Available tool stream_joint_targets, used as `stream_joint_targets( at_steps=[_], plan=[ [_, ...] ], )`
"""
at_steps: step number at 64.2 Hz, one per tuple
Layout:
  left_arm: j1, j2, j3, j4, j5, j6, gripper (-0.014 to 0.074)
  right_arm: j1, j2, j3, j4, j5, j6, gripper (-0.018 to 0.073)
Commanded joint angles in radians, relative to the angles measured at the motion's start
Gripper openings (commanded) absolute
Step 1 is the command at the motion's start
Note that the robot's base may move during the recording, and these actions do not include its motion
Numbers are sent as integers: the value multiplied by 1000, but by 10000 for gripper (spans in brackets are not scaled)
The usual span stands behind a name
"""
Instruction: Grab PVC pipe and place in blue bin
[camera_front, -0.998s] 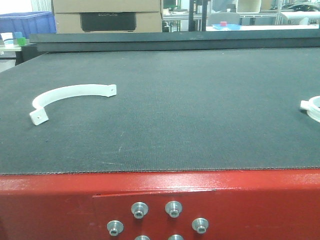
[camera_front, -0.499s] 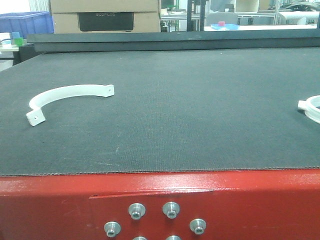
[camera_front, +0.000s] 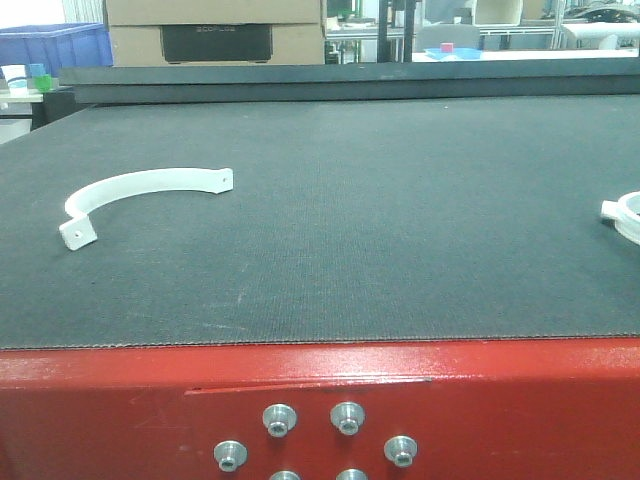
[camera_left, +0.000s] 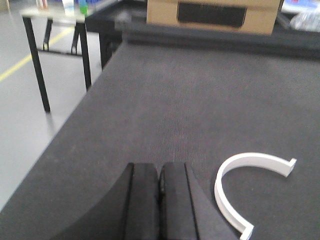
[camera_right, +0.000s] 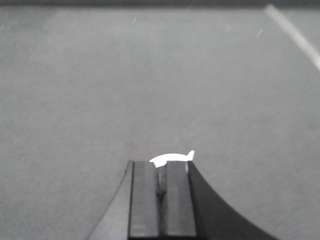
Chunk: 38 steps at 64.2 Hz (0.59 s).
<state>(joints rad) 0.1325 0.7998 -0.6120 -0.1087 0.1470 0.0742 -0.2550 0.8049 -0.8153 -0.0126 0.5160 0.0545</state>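
Note:
A white half-ring PVC pipe piece (camera_front: 140, 195) lies flat on the dark mat at the left; in the left wrist view the same PVC pipe piece (camera_left: 235, 187) sits just right of my left gripper (camera_left: 159, 172), which is shut and empty. A second white curved piece (camera_front: 625, 215) lies at the mat's right edge. In the right wrist view that white piece (camera_right: 170, 158) peeks out just beyond the tips of my right gripper (camera_right: 161, 170), whose jaws are shut. The blue bin (camera_front: 55, 45) stands far back on the left. Neither gripper shows in the front view.
A red machine edge with bolts (camera_front: 320, 400) runs along the front of the mat. Cardboard boxes (camera_front: 215, 35) stand at the back. Off the mat's left side are the floor (camera_left: 25, 115) and a black-legged table (camera_left: 50, 30).
The front view drifted slightly left and then back. The white pieces have not moved on the mat.

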Motion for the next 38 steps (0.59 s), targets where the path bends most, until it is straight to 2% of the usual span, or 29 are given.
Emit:
stream_joint_targets(
  at_steps=[1, 12, 31, 38],
  plan=[
    [-5, 92, -42, 3, -6, -1, -111, 0, 36, -12, 13, -20, -1, -169],
    [-5, 181, -69, 3, -25, -1, -111, 0, 51, -12, 13, -54, -1, -169],
    [-5, 183, -69, 5, -82, -1, -111, 0, 50, -12, 44, -79, -1, -169],
    [-5, 185, -69, 54, -134, -1, -111, 0, 57, -12, 44, -93, -1, -169]
  ],
)
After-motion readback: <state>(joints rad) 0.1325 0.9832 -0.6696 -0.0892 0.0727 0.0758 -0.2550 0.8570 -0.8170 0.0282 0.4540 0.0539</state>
